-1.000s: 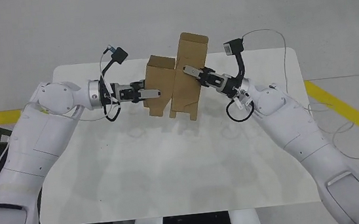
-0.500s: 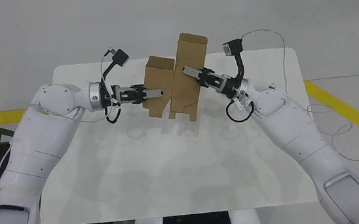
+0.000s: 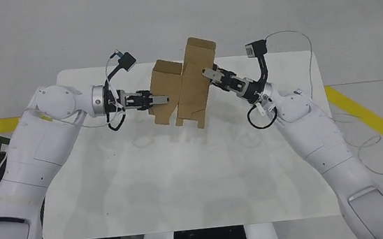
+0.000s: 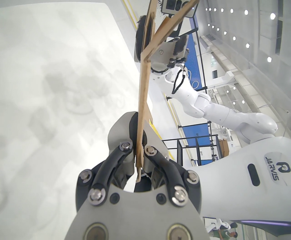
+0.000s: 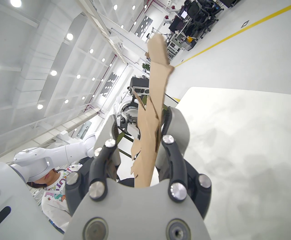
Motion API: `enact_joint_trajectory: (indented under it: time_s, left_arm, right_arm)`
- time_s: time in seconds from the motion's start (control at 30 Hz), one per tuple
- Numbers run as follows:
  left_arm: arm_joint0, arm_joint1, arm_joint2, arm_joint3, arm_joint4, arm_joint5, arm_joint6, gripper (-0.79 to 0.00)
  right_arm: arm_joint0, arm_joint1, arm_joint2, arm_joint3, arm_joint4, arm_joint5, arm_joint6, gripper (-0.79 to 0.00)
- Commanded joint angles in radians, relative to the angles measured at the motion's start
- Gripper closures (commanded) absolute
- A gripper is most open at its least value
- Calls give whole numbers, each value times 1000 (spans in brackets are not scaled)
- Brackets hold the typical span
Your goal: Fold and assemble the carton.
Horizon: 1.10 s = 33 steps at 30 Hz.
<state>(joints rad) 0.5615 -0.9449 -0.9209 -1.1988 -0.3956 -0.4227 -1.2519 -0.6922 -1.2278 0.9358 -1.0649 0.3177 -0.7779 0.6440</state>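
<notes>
The left end effector is clamped on one edge of the partly opened brown carton, which is held above the far middle of the white surface. The right end effector sits at the carton's opposite side; I cannot tell whether it grips.

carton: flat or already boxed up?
Partly opened, not erected. The carton shows edge-on in both wrist views, clamped in the left pincer; one far flap splays.
</notes>
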Motion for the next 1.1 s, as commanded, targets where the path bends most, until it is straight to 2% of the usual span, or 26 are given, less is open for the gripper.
enact_joint_trajectory:
  time_s: [0.0,0.23,0.3,0.5,0.73,1.03,1.07]
  left_arm:
    - [-17,1,-4,21,9,27,-34,0]
    - [-64,-1,11,61,-22,64,-210,0]
    - [-71,1,33,31,-5,94,-240,0]
    - [-46,30,94,-59,15,110,-256,0]
    - [-37,60,163,-103,-103,138,-284,0]
    - [-81,92,276,-130,-203,138,-284,0]
    - [-86,95,287,-132,-213,138,-284,0]
  right_arm:
    - [-13,13,32,-9,-16,9,34,-785]
    - [-84,66,142,-107,-15,99,239,-785]
    - [-110,80,170,-138,10,129,300,-785]
    - [-185,105,220,-194,82,198,445,-785]
    - [-239,116,233,-205,129,202,521,-785]
    - [-238,110,196,-213,181,185,575,-785]
    - [-235,109,192,-210,185,185,579,-754]
